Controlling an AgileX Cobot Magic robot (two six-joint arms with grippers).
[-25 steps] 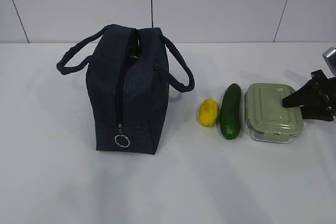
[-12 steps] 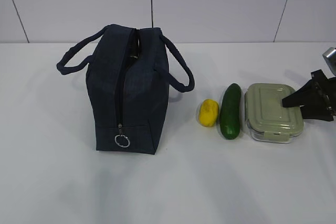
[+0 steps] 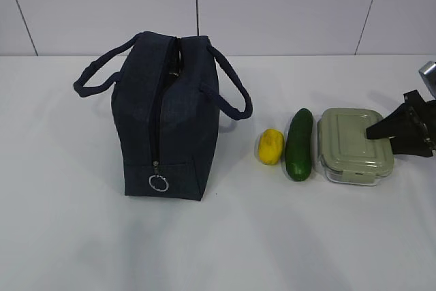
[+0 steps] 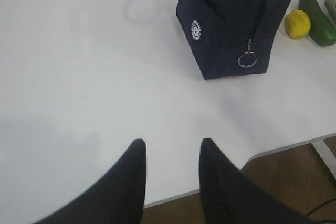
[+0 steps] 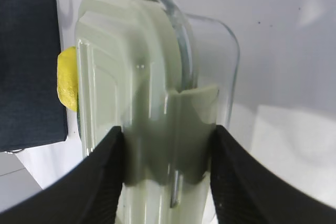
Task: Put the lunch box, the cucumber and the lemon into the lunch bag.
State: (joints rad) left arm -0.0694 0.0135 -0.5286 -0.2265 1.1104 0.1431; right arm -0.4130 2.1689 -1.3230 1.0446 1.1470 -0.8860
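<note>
The navy lunch bag point(image 3: 170, 114) stands upright at the left of the table, its zipper ring pull point(image 3: 158, 182) low on the near end. To its right lie the yellow lemon point(image 3: 270, 146), the dark green cucumber point(image 3: 299, 144) and the lunch box point(image 3: 351, 142) with its sage-green lid. My right gripper point(image 3: 383, 134) reaches in from the right. In the right wrist view its fingers point(image 5: 167, 132) press both sides of the lunch box's point(image 5: 131, 66) end clip. My left gripper point(image 4: 170, 148) hangs open and empty over the table's front edge, well short of the lunch bag point(image 4: 231, 19).
The white table point(image 3: 82, 236) meets a pale panelled wall behind. In the left wrist view the table edge point(image 4: 273, 150) and brown floor show below my fingers. The bag's loop handles point(image 3: 235, 97) stick out to both sides.
</note>
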